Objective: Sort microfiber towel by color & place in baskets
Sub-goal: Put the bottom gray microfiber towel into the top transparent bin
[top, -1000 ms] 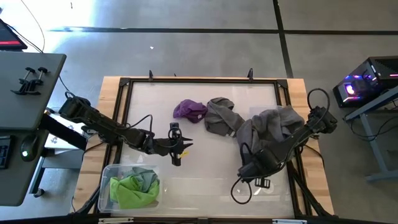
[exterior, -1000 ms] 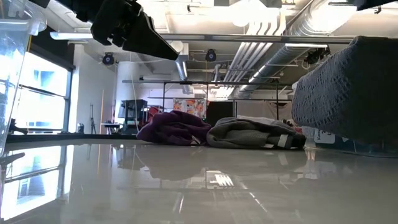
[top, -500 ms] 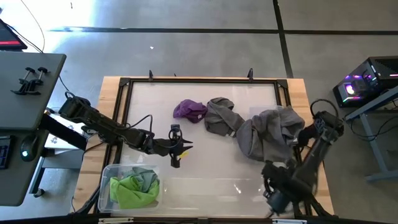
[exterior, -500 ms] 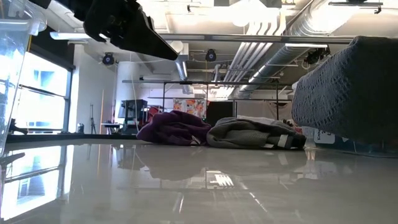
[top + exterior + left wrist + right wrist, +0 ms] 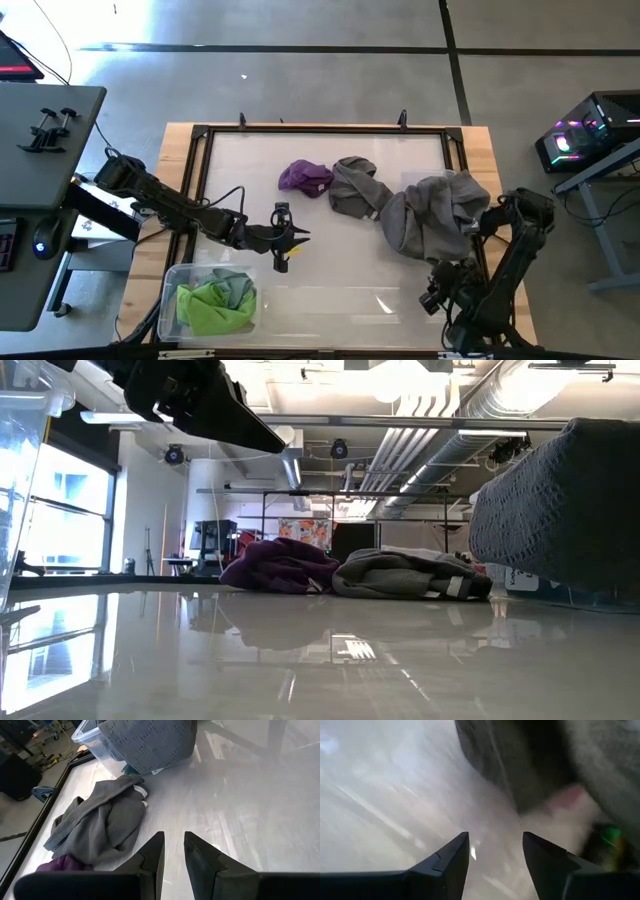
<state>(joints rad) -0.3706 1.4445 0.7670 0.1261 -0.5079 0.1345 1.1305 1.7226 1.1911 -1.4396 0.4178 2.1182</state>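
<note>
On the near left corner of the table sits one clear bin (image 5: 172, 300), holding a lime green towel (image 5: 212, 308) with a grey towel (image 5: 233, 286) tucked against it. At the right edge, the other bin (image 5: 95, 742) is mostly buried under a big grey towel (image 5: 435, 215) draped over its rim; in the left wrist view only a corner of clear plastic shows beneath the cloth. So some sorting looks done: green and a bit of grey on the left, a large grey piece hanging on the right bin, though whether it lies properly inside cannot be told.

Two towels remain loose on the far middle of the table: a purple towel (image 5: 304, 177) and, just to its right and touching or nearly so, a crumpled grey one (image 5: 357, 186). Both need picking up and dropping in a bin.

The left gripper (image 5: 288, 240) hovers over the bare table near the middle, near of the purple towel, its fingers close together with a slim gap and nothing between them. The right gripper (image 5: 443, 290) is at the near right, near of the draped towel, its fingers (image 5: 447, 857) spread apart and empty above bare table.

By my reckoning the job is past halfway, with the two loose cloths as the clear remainder; the purple one lies closest to the left gripper.
</note>
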